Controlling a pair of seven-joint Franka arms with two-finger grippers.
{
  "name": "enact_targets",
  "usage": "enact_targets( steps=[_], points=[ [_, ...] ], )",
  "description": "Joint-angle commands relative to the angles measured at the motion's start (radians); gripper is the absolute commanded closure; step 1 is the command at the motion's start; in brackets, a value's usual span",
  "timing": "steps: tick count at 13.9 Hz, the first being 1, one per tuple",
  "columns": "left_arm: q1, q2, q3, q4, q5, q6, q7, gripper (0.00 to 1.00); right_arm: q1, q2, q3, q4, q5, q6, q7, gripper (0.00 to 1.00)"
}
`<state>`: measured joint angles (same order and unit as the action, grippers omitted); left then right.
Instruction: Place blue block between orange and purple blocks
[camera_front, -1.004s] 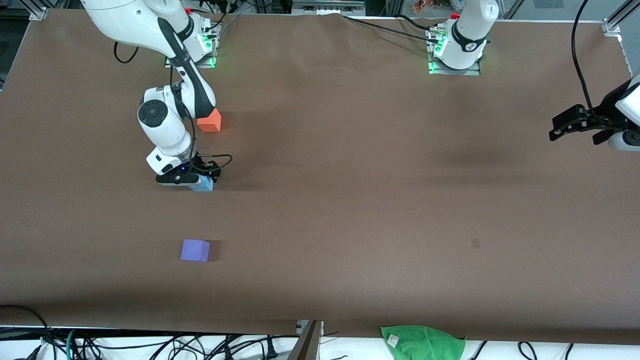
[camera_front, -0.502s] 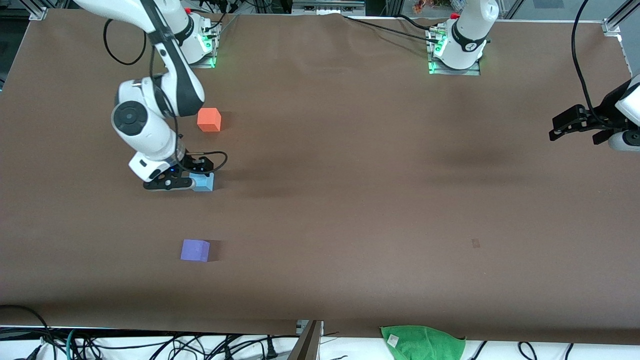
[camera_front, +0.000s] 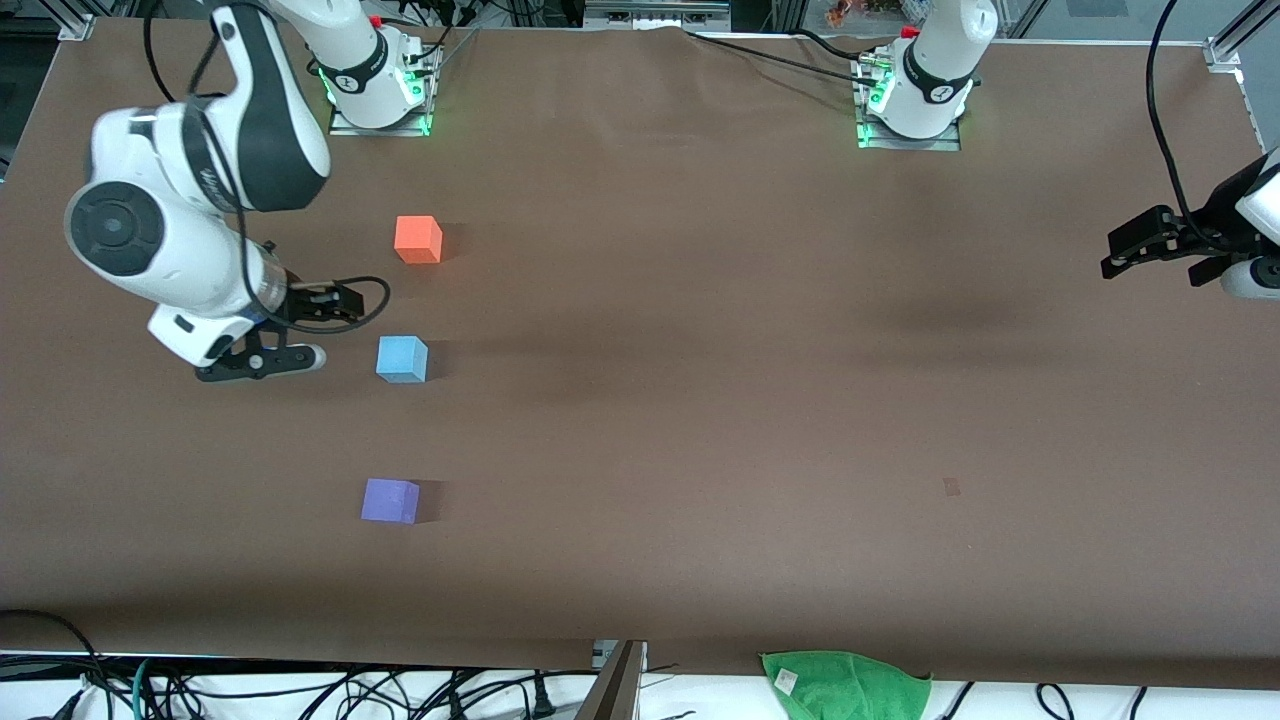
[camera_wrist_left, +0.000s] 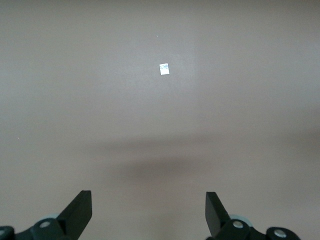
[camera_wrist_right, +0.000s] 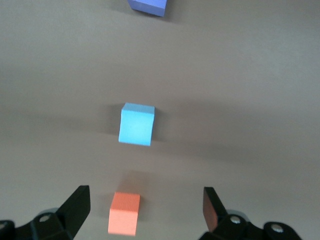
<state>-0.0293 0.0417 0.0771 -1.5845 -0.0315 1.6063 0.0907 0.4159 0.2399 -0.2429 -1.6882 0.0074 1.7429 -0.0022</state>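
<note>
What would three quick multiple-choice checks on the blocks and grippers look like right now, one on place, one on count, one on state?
1. Where is the blue block?
A. On the table between the orange block and the purple block
B. Stacked on the purple block
C. Held in the air

2. How many blocks are on the table?
A. Two
B. Three
C. Four

3. What is the right gripper doing?
A. Shut on the blue block
B. Open and holding nothing
C. Shut on the orange block

Answers:
1. A: the blue block rests on the table, nearer the front camera than the orange block and farther than the purple block.
2. B: only those three show.
3. B: the right gripper is open, apart from the blue block toward the right arm's end. The left gripper waits open at the left arm's end.
</note>
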Motion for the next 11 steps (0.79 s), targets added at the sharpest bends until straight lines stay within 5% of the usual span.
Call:
enact_targets(
  steps=[1,5,11],
  points=[
    [0.002,0.012,0.003,0.035,0.005,-0.026,0.000,0.00,-0.011,0.012,-0.021,0.108,0.006,-0.126,-0.058,0.00],
    [0.002,0.012,0.003,0.040,0.005,-0.035,-0.002,0.00,-0.074,-0.025,-0.003,0.225,0.003,-0.296,-0.048,0.00],
    [-0.001,0.014,-0.003,0.041,0.007,-0.060,-0.002,0.00,-0.207,-0.134,0.154,0.208,-0.018,-0.379,-0.054,0.00]
  ],
)
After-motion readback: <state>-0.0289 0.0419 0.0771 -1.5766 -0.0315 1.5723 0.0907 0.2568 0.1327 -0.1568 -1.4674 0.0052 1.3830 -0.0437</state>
